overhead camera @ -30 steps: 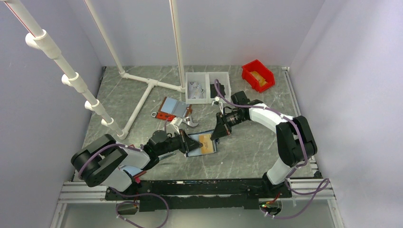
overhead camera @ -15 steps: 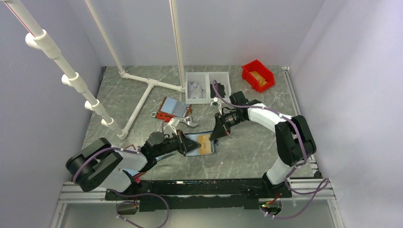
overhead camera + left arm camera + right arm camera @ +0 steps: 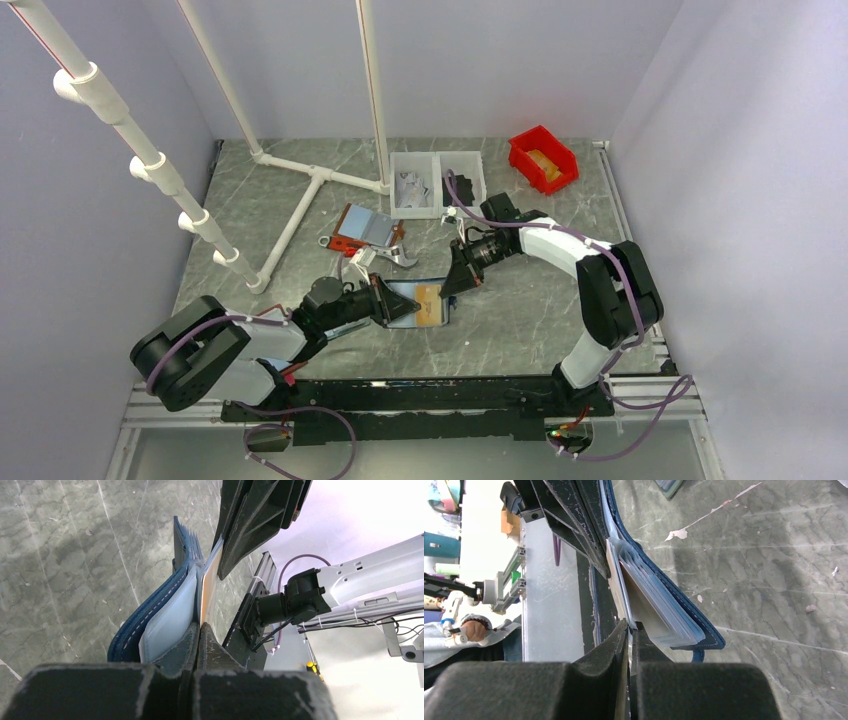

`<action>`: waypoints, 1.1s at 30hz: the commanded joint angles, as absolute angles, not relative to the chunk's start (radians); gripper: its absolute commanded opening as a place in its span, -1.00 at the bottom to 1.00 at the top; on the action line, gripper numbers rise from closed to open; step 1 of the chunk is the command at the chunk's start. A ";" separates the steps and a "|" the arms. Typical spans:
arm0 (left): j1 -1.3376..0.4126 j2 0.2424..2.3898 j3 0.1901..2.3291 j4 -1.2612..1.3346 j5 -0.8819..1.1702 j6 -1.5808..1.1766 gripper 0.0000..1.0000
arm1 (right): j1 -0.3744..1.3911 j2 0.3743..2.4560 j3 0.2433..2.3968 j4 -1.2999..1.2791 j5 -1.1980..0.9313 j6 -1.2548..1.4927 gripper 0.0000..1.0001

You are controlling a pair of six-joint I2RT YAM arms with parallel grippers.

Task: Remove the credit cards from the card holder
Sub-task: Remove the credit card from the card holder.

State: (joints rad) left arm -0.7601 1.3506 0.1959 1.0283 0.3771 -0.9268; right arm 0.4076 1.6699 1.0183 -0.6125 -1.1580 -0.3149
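Top external view showed the card holder open near the desk's front middle, a tan card across it. Only the wrist views revealed the grips: left tool pinched tight on a holder flap, right tool clamped on the tan card's edge.

Card holder, card inside, lies between left claw and right claw.
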 commanded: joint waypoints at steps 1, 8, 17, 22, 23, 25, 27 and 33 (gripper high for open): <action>-0.749 1.313 0.191 1.126 0.422 -0.934 -1.00 | 0.400 1.681 1.049 -0.617 -1.125 -0.360 -1.00; -0.742 1.300 0.177 1.123 0.420 -0.943 -1.00 | 0.400 1.689 1.049 -0.621 -1.123 -0.367 -1.00; -0.738 1.262 0.163 1.079 0.410 -0.943 -1.00 | 0.402 1.702 1.053 -0.633 -1.120 -0.382 -1.00; -0.736 1.265 0.152 1.084 0.414 -0.937 -1.00 | 0.406 1.703 1.064 -0.673 -1.098 -0.433 -1.00; -0.735 1.266 0.151 1.083 0.420 -0.931 -1.00 | 0.408 1.700 1.070 -0.687 -1.093 -0.451 -1.00; -0.735 1.266 0.155 1.068 0.437 -0.910 -1.00 | 0.411 1.691 1.087 -0.737 -1.087 -0.513 -0.90; -0.736 1.256 0.163 1.038 0.456 -0.884 -1.00 | 0.415 1.672 1.111 -0.808 -1.085 -0.601 -0.68; -0.736 1.124 0.211 0.805 0.510 -0.744 -1.00 | 0.424 1.543 1.088 -0.846 -1.029 -0.732 -0.03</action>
